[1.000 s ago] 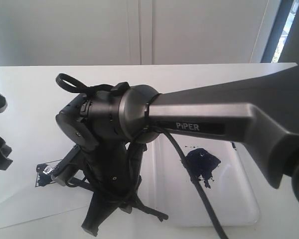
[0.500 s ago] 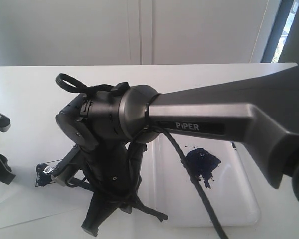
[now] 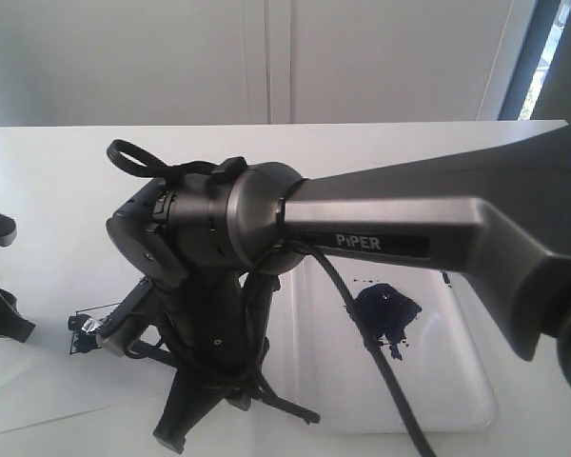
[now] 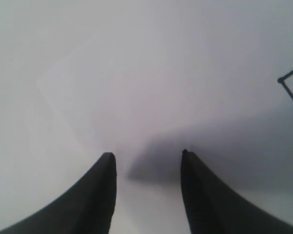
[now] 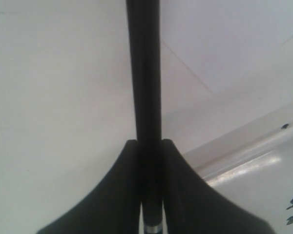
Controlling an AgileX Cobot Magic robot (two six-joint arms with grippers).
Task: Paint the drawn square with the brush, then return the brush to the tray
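My right gripper [image 5: 149, 141] is shut on the brush [image 5: 144, 73], whose black handle runs out past the fingertips; the silver ferrule sits back between the fingers. In the exterior view the right arm [image 3: 390, 228] reaches across to the left, and the brush handle [image 3: 287, 408] pokes out low behind the gripper. The drawn square [image 3: 81, 328], smeared dark blue, lies on the paper just left of that gripper. The white tray [image 3: 447, 371] with its dark blue blotch [image 3: 385, 312] is on the right. My left gripper [image 4: 146, 155] is open and empty over the white surface.
The white paper sheet [image 3: 67, 390] lies front left on the white table, its edge beside the tray rim [image 5: 244, 163]. A black cable [image 3: 381, 381] hangs from the right arm over the tray. Thin black pen lines [image 4: 290, 90] show at the edge of the left wrist view.
The left gripper has moved down at the left edge of the exterior view. The right arm and the brush have stayed almost still.
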